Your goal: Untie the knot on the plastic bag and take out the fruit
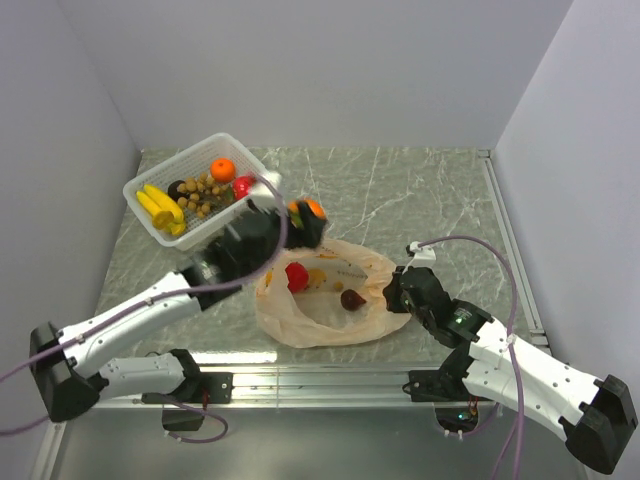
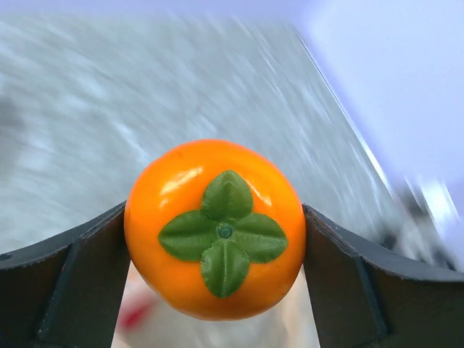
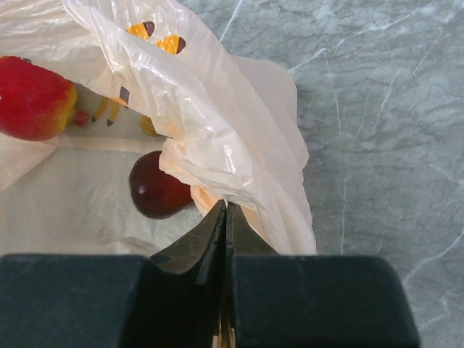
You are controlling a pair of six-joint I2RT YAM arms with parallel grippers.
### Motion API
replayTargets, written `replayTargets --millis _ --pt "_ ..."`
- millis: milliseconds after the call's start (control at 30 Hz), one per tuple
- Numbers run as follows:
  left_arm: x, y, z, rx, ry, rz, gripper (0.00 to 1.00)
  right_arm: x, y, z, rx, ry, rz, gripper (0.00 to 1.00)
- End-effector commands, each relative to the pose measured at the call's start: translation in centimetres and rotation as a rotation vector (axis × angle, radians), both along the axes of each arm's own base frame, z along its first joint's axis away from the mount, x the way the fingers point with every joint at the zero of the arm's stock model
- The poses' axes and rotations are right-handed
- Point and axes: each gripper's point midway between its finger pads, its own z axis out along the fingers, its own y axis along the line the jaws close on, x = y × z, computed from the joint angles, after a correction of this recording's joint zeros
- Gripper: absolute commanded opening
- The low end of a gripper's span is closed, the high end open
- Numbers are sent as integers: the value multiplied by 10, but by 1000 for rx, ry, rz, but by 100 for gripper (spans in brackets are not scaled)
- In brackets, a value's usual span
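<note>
Top view, marbled grey-green table (image 1: 440, 200).

Left gripper (image 1: 308, 214) raised over the table, just beyond the far edge of the plastic bag (image 1: 325, 325), between bag and white basket (image 1: 135, 200). Fingers (image 2: 72, 283) clamped on a persimmon (image 2: 215, 228): orange skin, green four-lobed calyx facing the wrist camera, both black pads pressed to its sides. Background in left wrist view smeared; nothing more legible there.

Plastic bag flat on the table, centre near, mouth spread wide, thin peach film with small orange prints. Inside: a red apple (image 1: 297, 276) at the left part, a dark brown round fruit (image 1: 352, 299) nearer the right edge, the two well apart.

Right gripper (image 3: 226, 212) low at the bag's right edge, jaws pinched tight together on a fold of the film; plastic bunched and lifted just above the fingertips, dark fruit close to the left of the pinch in right wrist view.

White basket at far left, set at an angle. Contents: yellow bananas (image 1: 160, 208) at the near-left side, a bunch of small brown balls (image 1: 200, 192) in the middle, a tangerine (image 1: 222, 169) at the far side, another dark fruit (image 1: 177, 188) between bananas and balls, a red fruit (image 1: 244, 186) at the right end, partly hidden by the left arm.
</note>
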Motion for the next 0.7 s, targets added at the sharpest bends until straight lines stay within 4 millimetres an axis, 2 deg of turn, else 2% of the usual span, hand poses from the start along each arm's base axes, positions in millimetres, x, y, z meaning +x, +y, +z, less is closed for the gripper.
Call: replayTargets --millis 0,67,100,133,167,200,233,300,333,367,400,433,467,533,567,667 --pt "64 71 33 -34 -47 208 4 4 4 7 30 -34 -10 7" --pt "97 105 34 -19 -42 330 4 4 3 7 28 -33 -9 6" --pt "119 140 33 -9 -38 430 4 4 4 9 27 -35 -6 6" --pt "137 155 18 19 -4 478 5 4 4 8 24 -31 -4 6" --pt "156 186 22 -9 9 553 7 3 4 9 23 -31 -2 7" --pt "167 200 15 -20 31 590 9 4 4 10 24 -32 -2 7" --pt "182 211 -1 -22 72 616 11 4 4 10 24 -32 -4 7" --pt "204 240 -4 -58 76 656 19 4 4 10 27 -35 0 7" --pt "217 247 -22 -40 109 672 22 4 4 10 27 -35 -1 7" --pt "227 254 -19 -37 109 690 28 4 5 12 27 -37 3 7" --pt "234 268 -25 -24 130 720 30 4 5 12 26 -36 3 7" --pt "239 272 -49 13 203 727 32 4 4 13 24 -37 1 7" --pt "246 276 -42 10 197 734 36 4 4 14 24 -38 0 7" --pt "248 284 -43 29 195 752 45 4 4 15 28 -43 -2 7" --pt "246 286 -44 34 185 759 66 4 4 16 32 -48 -2 7" --pt "238 293 -35 38 151 785 95 4 4 16 32 -46 -1 11"
